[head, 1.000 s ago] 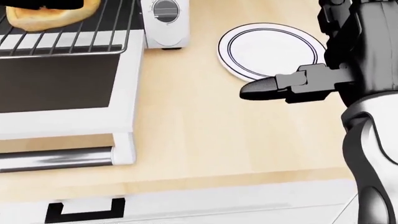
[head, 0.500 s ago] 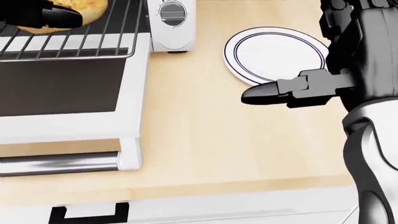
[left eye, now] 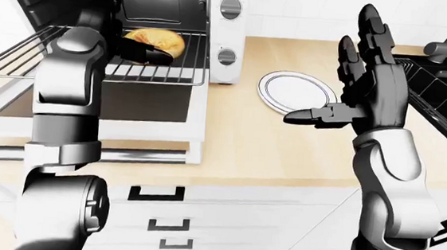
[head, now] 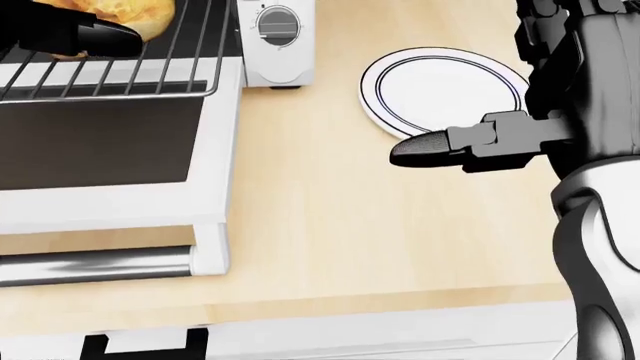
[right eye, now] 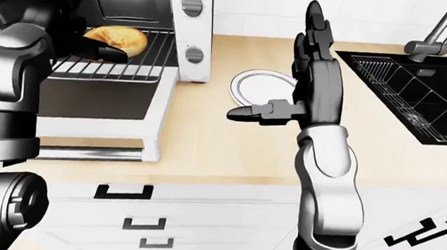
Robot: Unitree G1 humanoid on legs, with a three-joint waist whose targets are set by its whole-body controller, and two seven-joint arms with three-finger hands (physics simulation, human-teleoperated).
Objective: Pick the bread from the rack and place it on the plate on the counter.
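The golden bread (left eye: 164, 39) lies on the wire rack (left eye: 69, 59) pulled out of the open toaster oven, at upper left. My left hand (left eye: 143, 53) is at the bread, with a dark straight finger (head: 98, 34) lying along its near edge; the fingers look spread, not closed round it. The white plate (head: 445, 82) with a dark ring lies on the wooden counter right of the oven. My right hand (left eye: 336, 71) is raised above the plate's near edge, open and empty, fingers up and thumb pointing left.
The white toaster oven (left eye: 229, 35) has its door (head: 110, 195) folded down over the counter. A black sink (right eye: 425, 99) with a faucet (right eye: 435, 34) is at the right. White drawers (left eye: 200, 219) run below the counter edge.
The head view has shifted slightly, so the camera moved. My left hand has come down over the bread's near side. The right hand has barely moved.
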